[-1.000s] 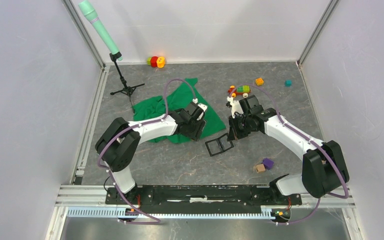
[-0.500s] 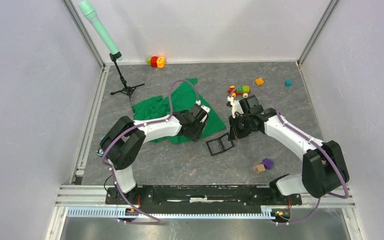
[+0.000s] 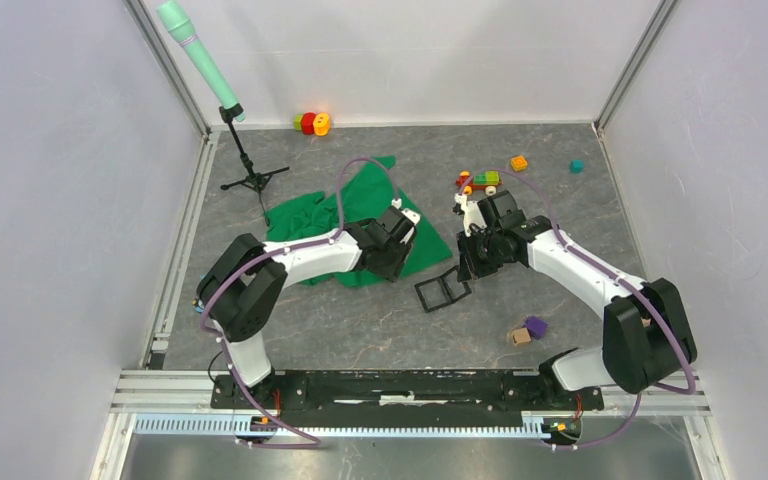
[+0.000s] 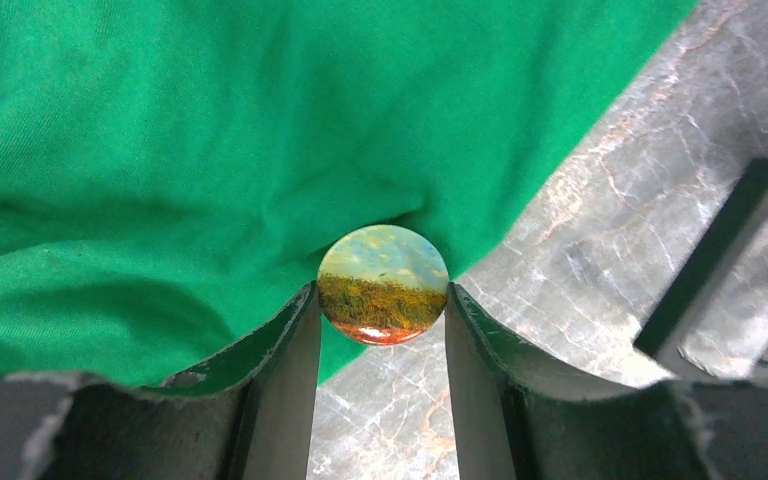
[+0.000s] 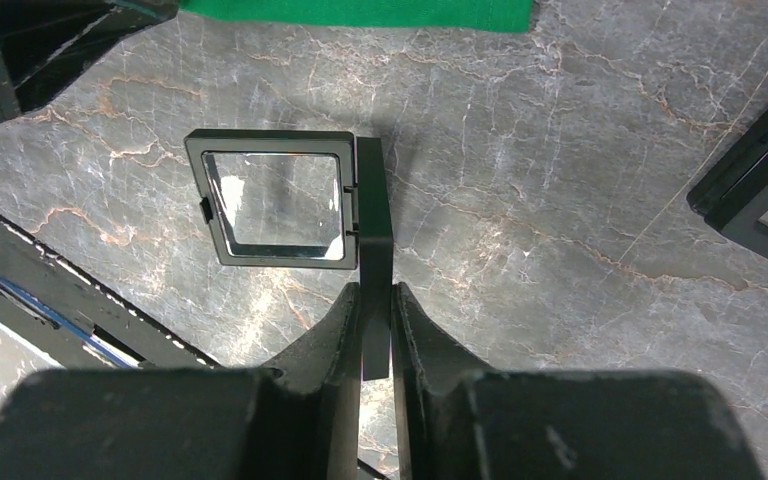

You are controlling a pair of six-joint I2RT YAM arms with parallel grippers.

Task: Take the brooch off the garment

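The garment (image 3: 310,215) is a bright green cloth on the grey floor; it fills the top of the left wrist view (image 4: 210,150). The brooch (image 4: 383,285) is a small round badge with a yellow field and pale sky, at the cloth's edge. My left gripper (image 4: 380,310) is shut on the brooch, one finger against each side; from above it (image 3: 388,256) sits on the cloth's right edge, hiding the brooch. My right gripper (image 5: 375,310) is shut on one leaf of an open black square frame (image 5: 275,197), which lies right of the cloth (image 3: 443,291).
Toy bricks (image 3: 482,181) lie behind the right arm, and an orange one (image 3: 519,162) and a teal one (image 3: 577,166) sit farther back. A tan cube (image 3: 519,337) and purple block (image 3: 536,326) lie near right. A stand (image 3: 250,170) is far left. Another dark object (image 5: 760,190) is at right.
My left gripper has stayed at the cloth's edge. My right gripper has nudged the black frame a little to the right.
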